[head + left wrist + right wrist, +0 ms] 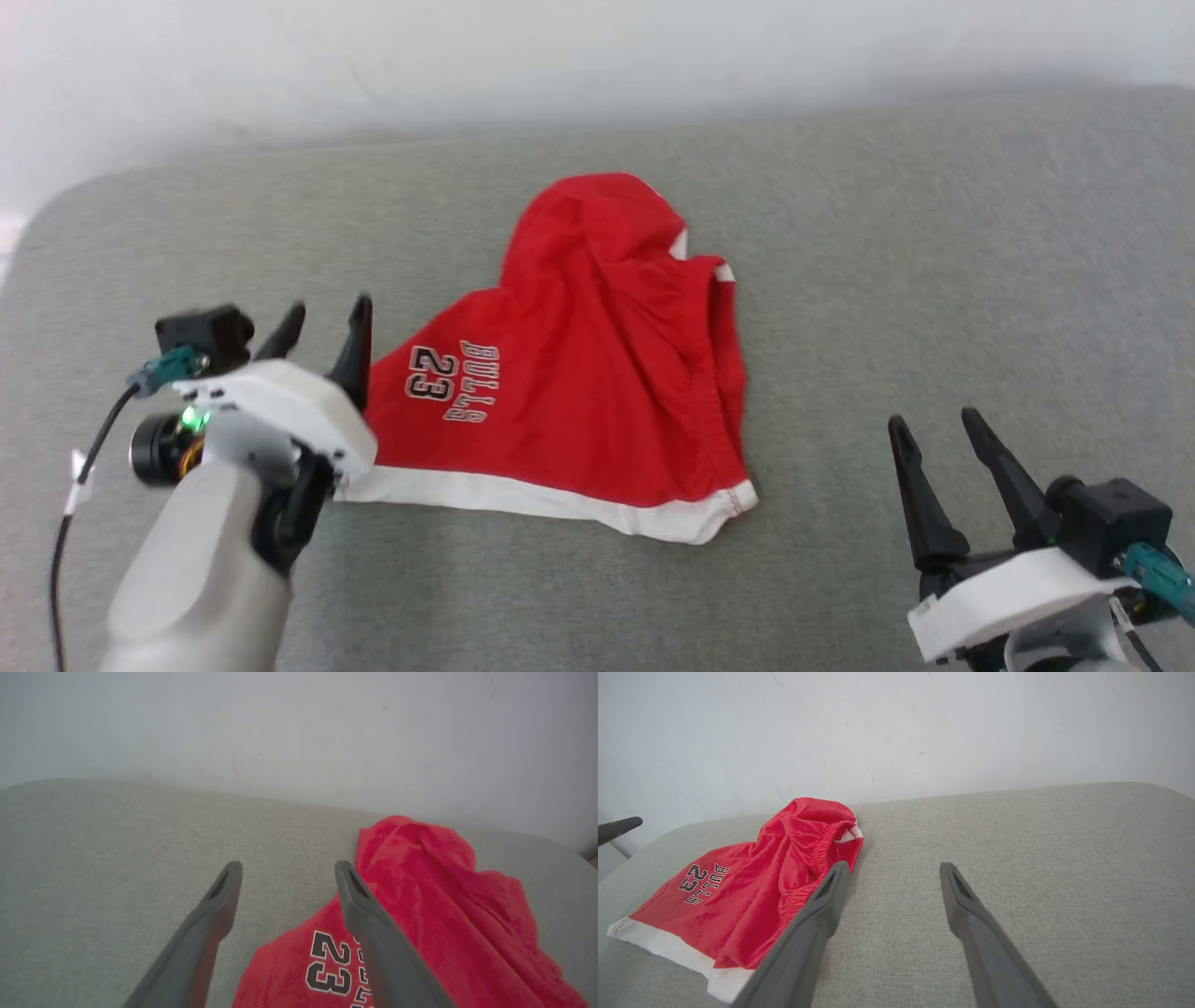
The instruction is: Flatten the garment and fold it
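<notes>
Red athletic shorts (579, 392) lie in the middle of the grey fabric-covered surface (934, 233), between the two grippers and free of both. Flattening looks only partly done, by my reading. The near leg is spread fairly smooth, with its white hem band (523, 495) along the edge closest to the robot and the "BULLS 23" print (455, 381) readable on top. The far part (607, 215), though, is bunched into a rounded hump toward the pale wall (373, 56), with cloth doubled over and a scrap of white trim (679, 245) peeking from the folds (the second leg seems tucked somewhere in there, though I cannot tell exactly how). No neat fold is in place yet.

Left gripper (330, 306) hangs just beside the shorts' left corner, next to the print, its fingers spread apart with nothing between them. In the left wrist view one finger crosses in front of the print, and I cannot tell whether it touches the cloth. Right gripper (934, 418) sits well apart from the shorts at the lower right, jaws likewise wide and empty.

What is left, I judge: draw the bunched far part out until both legs lie flat, smooth the creases, and then make the fold itself.
</notes>
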{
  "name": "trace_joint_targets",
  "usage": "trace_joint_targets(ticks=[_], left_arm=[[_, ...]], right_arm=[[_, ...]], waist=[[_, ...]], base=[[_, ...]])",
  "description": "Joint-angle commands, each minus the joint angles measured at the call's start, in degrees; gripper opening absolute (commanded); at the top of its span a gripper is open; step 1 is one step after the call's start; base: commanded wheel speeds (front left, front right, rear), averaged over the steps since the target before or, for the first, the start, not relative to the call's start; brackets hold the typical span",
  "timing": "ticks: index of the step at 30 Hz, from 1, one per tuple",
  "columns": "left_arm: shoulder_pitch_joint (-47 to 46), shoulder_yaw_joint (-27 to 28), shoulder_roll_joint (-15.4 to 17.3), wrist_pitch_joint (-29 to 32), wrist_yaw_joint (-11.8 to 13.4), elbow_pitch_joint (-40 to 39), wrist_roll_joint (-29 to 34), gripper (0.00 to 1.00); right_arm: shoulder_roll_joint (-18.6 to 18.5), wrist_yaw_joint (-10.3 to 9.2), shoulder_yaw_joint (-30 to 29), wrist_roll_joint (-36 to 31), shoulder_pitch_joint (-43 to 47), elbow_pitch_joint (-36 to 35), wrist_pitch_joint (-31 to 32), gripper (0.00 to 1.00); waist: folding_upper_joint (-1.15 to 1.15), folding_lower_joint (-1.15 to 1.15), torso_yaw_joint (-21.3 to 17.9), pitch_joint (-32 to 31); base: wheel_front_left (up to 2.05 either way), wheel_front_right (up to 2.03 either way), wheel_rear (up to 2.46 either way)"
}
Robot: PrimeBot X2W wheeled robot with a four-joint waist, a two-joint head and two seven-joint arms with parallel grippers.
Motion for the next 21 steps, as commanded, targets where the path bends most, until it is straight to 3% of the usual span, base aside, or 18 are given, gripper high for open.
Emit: trace_joint_targets(ticks=[1,7,8,14,21], left_arm=[[3.84,0.36,1.96,5.41,0.66,-4.2,-2.0,1.0],[11.67,0.1,7.39,22.59,1.51,-15.18,-7.14,1.0],[11.67,0.1,7.39,22.59,1.51,-15.18,-7.14,1.0],[12.7,-3.39,9.91,35.96,1.61,-18.39,-9.39,1.0],[7.98,-6.28,7.45,38.37,2.19,-11.09,-8.21,1.0]], right_arm=[[0.14,0.3,-0.42,0.08,1.2,-0.75,0.39,1.0],[0.14,0.3,-0.05,0.08,1.97,-1.67,1.44,1.0],[0.14,0.3,-0.05,0.08,1.97,-1.67,1.44,1.0],[0.14,0.3,0.89,-0.1,1.0,-2.08,1.98,1.0],[0.14,0.3,1.34,0.27,-0.62,-1.51,1.65,1.0]], waist=[[0.0,0.02,3.78,-3.65],[0.0,0.02,4.03,-3.66],[0.0,0.02,4.03,-3.66],[0.0,0.02,3.0,-1.35],[0.0,0.02,1.06,1.84]], base=[[0.0,0.0,0.0],[0.0,0.0,0.0],[0.0,0.0,0.0],[0.0,0.0,0.0],[0.0,0.0,0.0]])
